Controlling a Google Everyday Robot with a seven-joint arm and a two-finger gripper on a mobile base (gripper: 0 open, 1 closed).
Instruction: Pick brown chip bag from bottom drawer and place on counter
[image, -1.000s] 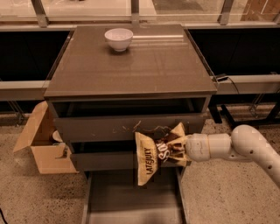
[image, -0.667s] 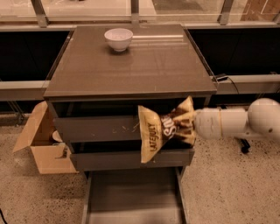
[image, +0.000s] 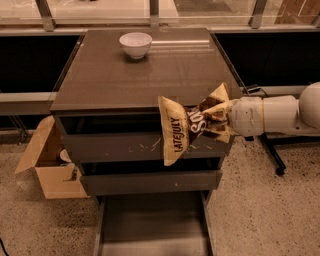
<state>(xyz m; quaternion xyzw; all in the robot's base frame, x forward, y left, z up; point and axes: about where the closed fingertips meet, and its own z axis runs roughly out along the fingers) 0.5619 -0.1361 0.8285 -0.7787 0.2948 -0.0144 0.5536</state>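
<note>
We see the brown chip bag hanging in the air in front of the upper drawer front, just at the front edge of the table, toward its 4 o'clock corner. The gripper reaches in from 3 o'clock on a level white arm. Its fingers are closed on the bag's crumpled right-hand end. The tips are buried in the foil, so we judge the clamp from the way the bag hangs with nothing beneath it. Held by one end, the bag droops down and to the left, its lettering turned sideways.

The bottom drawer stands pulled out at 6 o'clock, well below the bag. We therefore take the picking as done and the carry up to the table as the step in hand. Only the bag's upper part shows above the table's edge. We think more lift is needed before any move toward 12 o'clock, or the drooping end may catch the overhang. The white bowl sits near the 12 o'clock edge, well apart from the bag.
</note>
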